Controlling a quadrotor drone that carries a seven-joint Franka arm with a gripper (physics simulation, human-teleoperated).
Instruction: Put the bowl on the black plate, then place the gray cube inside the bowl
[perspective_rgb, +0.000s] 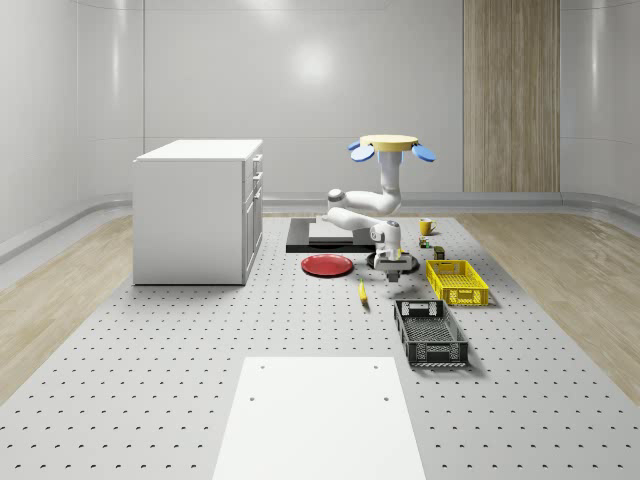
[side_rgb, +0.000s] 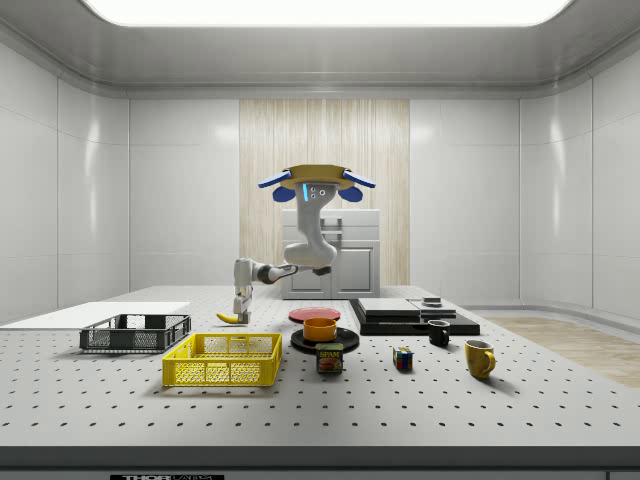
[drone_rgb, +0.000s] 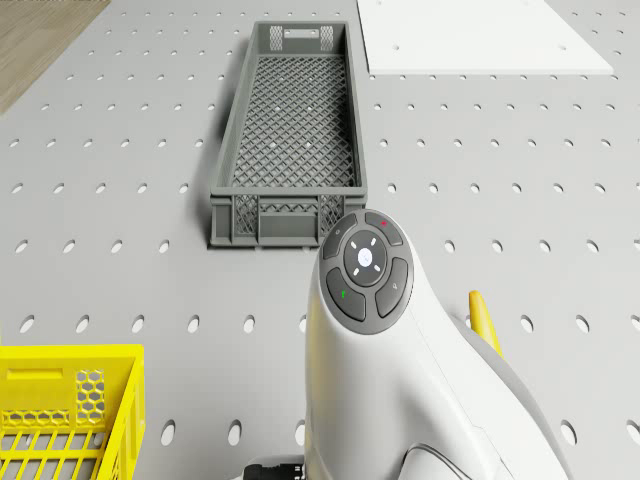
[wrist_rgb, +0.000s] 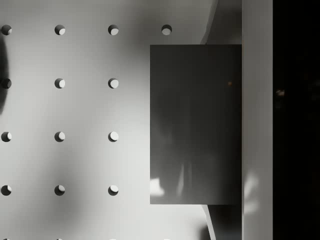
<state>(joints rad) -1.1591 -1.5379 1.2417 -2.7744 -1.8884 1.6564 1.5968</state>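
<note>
hovering near the banana, bowl (side_rgb: 320, 328) already on the black plate; pincer (side_rgb: 241, 306) state unclear; risks nudging banana (side_rgb: 233, 318).

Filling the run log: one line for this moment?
drone: hovering | gripper: low by banana | bowl: on black plate

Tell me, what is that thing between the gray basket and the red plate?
A banana lies between the gray basket and the red plate. It shows in both the whole-scene view and the side view.
</note>
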